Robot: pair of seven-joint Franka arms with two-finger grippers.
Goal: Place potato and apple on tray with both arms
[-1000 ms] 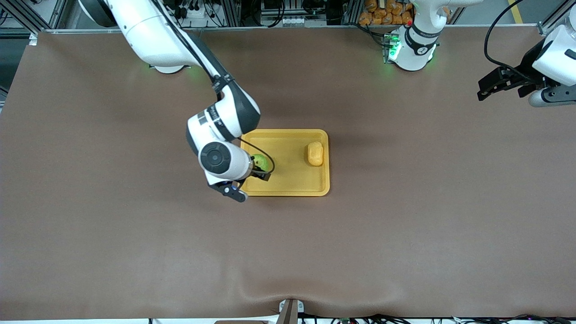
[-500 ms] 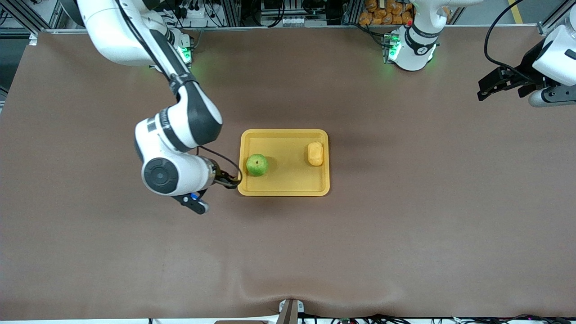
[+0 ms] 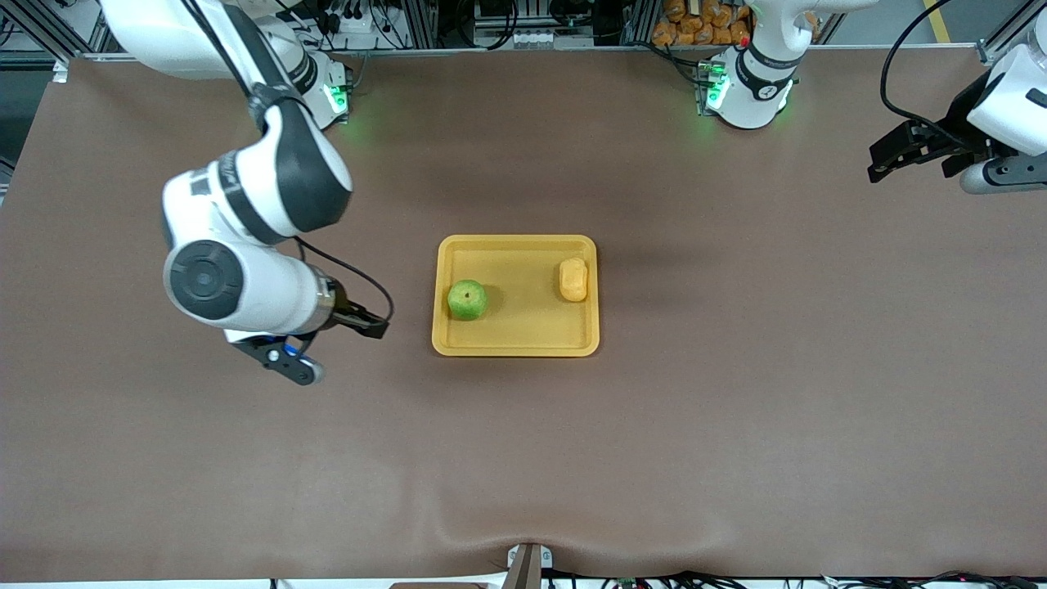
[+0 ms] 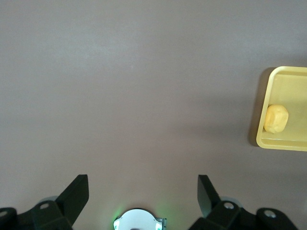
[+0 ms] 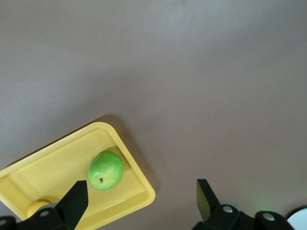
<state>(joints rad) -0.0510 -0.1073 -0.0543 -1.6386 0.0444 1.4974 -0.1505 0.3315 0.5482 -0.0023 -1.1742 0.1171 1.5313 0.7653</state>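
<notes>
On tray (image 3: 515, 343): apple (image 3: 468, 300) toward right arm's end, potato (image 3: 573, 279) toward left's | right hand (image 3: 370, 323) over tabletop (image 3: 736, 425) beside tray, open, empty | left hand (image 3: 887, 157) waits, open

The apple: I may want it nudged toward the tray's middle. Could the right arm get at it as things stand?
Probably yes. The apple sits uncovered in the tray at the right arm's end, and the open right gripper is over bare table beside that end, nothing between. The potato lies well apart.
</notes>
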